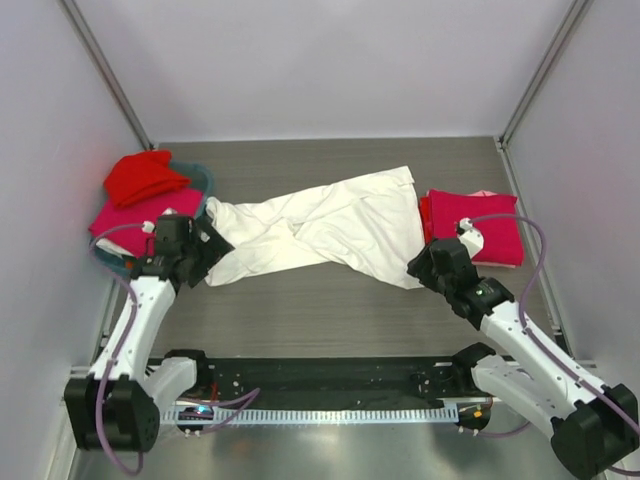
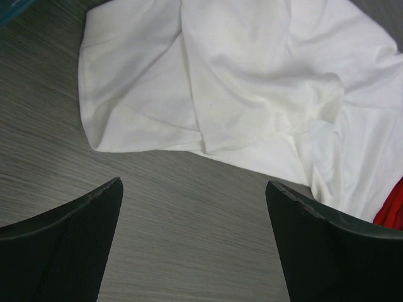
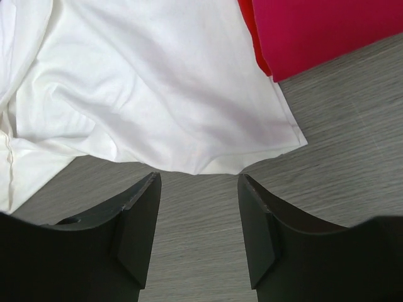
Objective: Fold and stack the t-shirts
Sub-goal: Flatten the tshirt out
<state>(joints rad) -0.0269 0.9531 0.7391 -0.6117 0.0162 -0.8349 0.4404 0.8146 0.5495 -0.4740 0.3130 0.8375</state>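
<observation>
Left claw (image 2: 194, 189) gaping, empty, over bench (image 1: 330, 310) by left end of white tee (image 1: 320, 225) | right claw (image 3: 198, 181) half-open, empty, at its right hem | tee twisted mid-bench; likely poised to pull flat | folded pink tee (image 1: 485, 225) at right edge

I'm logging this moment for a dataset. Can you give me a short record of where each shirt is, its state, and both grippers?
white shirt: unfolded and twisted, across the middle of the table
folded pile: pink over red, right of the white shirt
basket: far left
red shirt: crumpled, on top of the basket
pink shirt: under the red shirt
left gripper: open, empty, by the white shirt's left end
right gripper: open, empty, at its right near edge
</observation>
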